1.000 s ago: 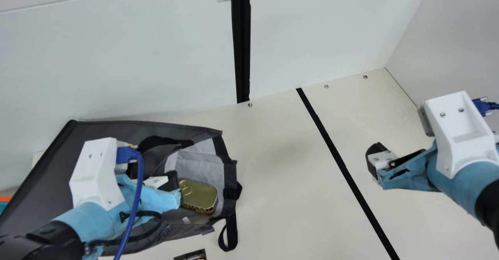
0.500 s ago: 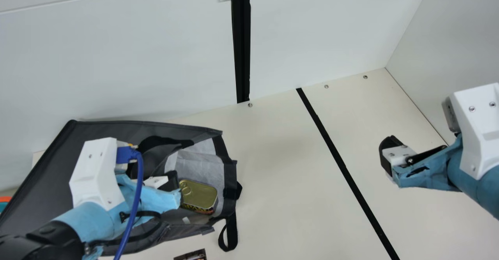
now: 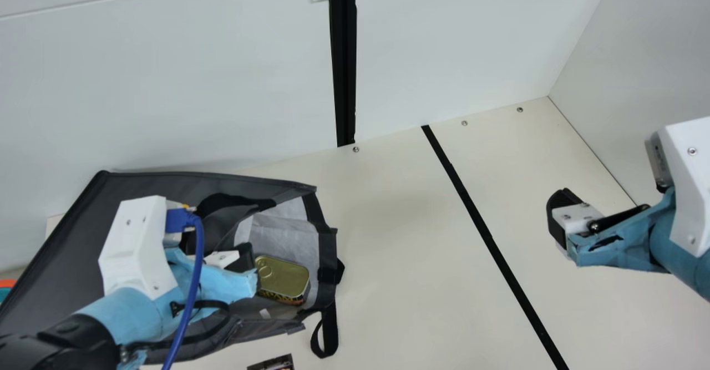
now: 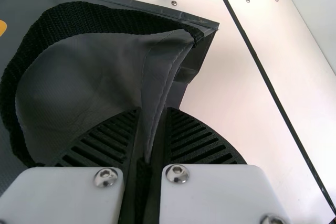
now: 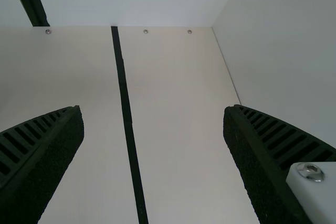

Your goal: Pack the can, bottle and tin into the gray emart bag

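Item: one gray bag, lying on its side on the cream bench, in the left part of the main view. Black edging, pale inner lining, mouth toward the middle of the bench. A black strap hangs from the mouth, its loop on the bench top; the left wrist view gives a black webbing handle curving over the gray cloth.

Item: one tin, gold lid with ring pull, dark printed side. Place: inside the bag, just within the mouth, lid facing up toward the neck camera.

Item: left pincer, at the bag's mouth, near the tin. Closed on a fold of the bag's gray cloth, which is gripped between its ribbed fingers.

Item: right pincer, above the right part of the bench, well apart from the bag. Spread wide, nothing held.

Sundries: a black stripe running across the bench between the bag and the right pincer; a small dark printed piece, cut off by the main view's lower edge; an orange and teal thing at its left edge, too little shown to name. Behind, a white wall with a black upright.
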